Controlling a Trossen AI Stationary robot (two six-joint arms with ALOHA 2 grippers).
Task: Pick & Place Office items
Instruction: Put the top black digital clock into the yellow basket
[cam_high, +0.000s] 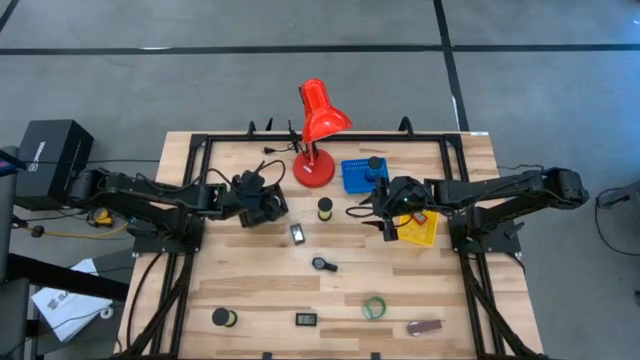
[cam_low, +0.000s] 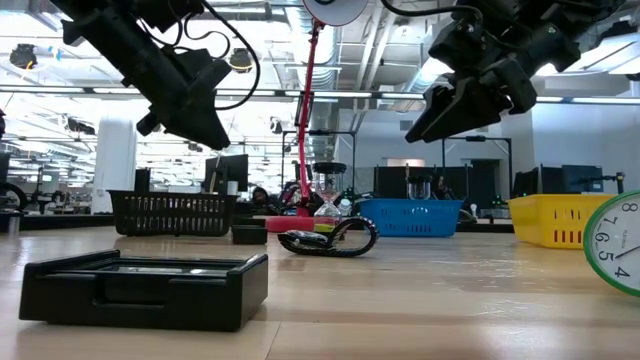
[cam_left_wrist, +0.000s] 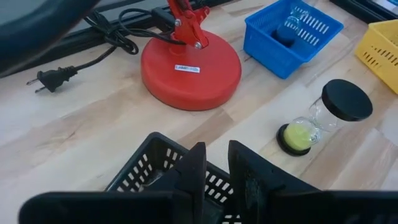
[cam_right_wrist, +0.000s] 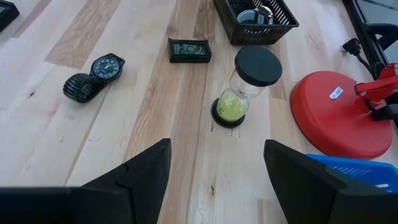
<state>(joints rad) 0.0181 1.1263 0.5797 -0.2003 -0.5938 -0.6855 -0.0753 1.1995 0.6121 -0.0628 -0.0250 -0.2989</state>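
Note:
Office items lie scattered on the wooden table (cam_high: 250, 280). A sand timer (cam_high: 325, 209) with yellow-green sand stands upright. Nearer lie a small black oblong (cam_high: 297, 234), a wristwatch (cam_high: 323, 264), a green-rimmed clock (cam_high: 374, 307), a second sand timer, another black oblong (cam_high: 306, 320) and a maroon oblong (cam_high: 425, 327). My left gripper (cam_left_wrist: 214, 171) hovers over the black tray (cam_left_wrist: 143, 168), its fingers almost together with nothing showing between them. My right gripper (cam_right_wrist: 214, 180) is open and raised, left of the yellow tray (cam_high: 420, 230), facing the sand timer (cam_right_wrist: 242, 87).
The red desk lamp (cam_high: 315, 130) stands on its round base at the table's far side, with its cord and plug (cam_left_wrist: 53, 78) beside it. The blue tray (cam_high: 362, 175) holds a small dark item. In the low view both grippers hang well above the tabletop.

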